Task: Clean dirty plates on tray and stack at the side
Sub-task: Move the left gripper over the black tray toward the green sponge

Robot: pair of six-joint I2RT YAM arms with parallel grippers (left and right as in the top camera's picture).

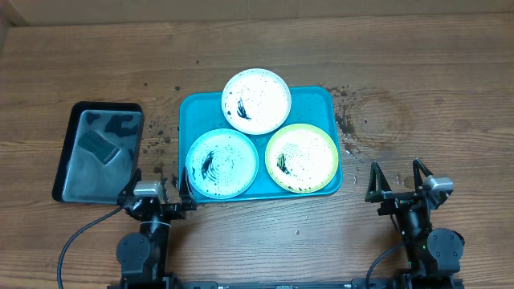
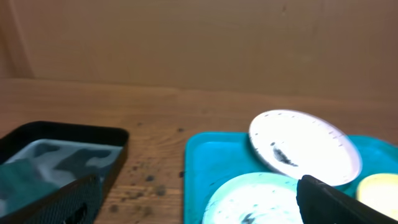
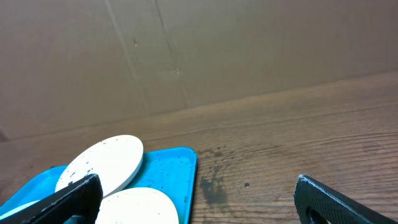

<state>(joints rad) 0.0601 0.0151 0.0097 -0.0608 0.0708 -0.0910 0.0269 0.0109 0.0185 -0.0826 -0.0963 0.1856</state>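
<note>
Three speckled plates lie on the teal tray: a white plate at the back overlapping its far rim, a light blue plate front left, a yellow-green plate front right. My left gripper stands open at the tray's near left corner, well above the table. In the left wrist view the light blue plate lies just ahead of the right finger. My right gripper is open over bare wood, right of the tray. Its wrist view shows the white plate and yellow-green plate.
A smaller black tray with a dark sponge in shallow water stands left of the teal tray. Dark crumbs and a wet smear mark the wood by the tray's right side, and more crumbs lie between the trays.
</note>
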